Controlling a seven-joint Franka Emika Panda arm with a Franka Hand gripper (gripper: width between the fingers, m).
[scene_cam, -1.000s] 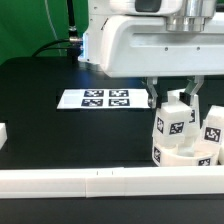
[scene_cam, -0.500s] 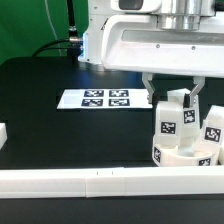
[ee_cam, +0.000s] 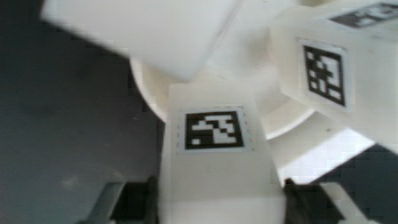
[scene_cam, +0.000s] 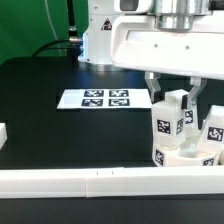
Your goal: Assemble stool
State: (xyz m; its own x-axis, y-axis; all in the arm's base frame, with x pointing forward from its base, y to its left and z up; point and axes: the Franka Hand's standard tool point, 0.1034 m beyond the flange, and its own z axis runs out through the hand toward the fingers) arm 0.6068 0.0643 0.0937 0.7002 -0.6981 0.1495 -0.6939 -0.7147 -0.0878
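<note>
- The gripper [scene_cam: 174, 93] is clamped on an upright stool leg [scene_cam: 171, 117].
- That leg stands on the round seat [scene_cam: 178, 156], beside another leg [scene_cam: 212, 132].
- The marker board [scene_cam: 93, 99] lies apart.

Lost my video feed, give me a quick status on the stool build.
Gripper shut on a leg, upright over the seat. Another leg stands close beside it. Marker board well clear.

Legs [scene_cam: 170, 122]: white, black-and-white square tags.
Seat [scene_cam: 182, 157]: white, tag on rim.
Marker board [scene_cam: 96, 99]: white, black tag squares.
Table [scene_cam: 60, 135]: black.
Border rail [scene_cam: 90, 182]: white.
Backdrop [scene_cam: 30, 25]: green.
</note>
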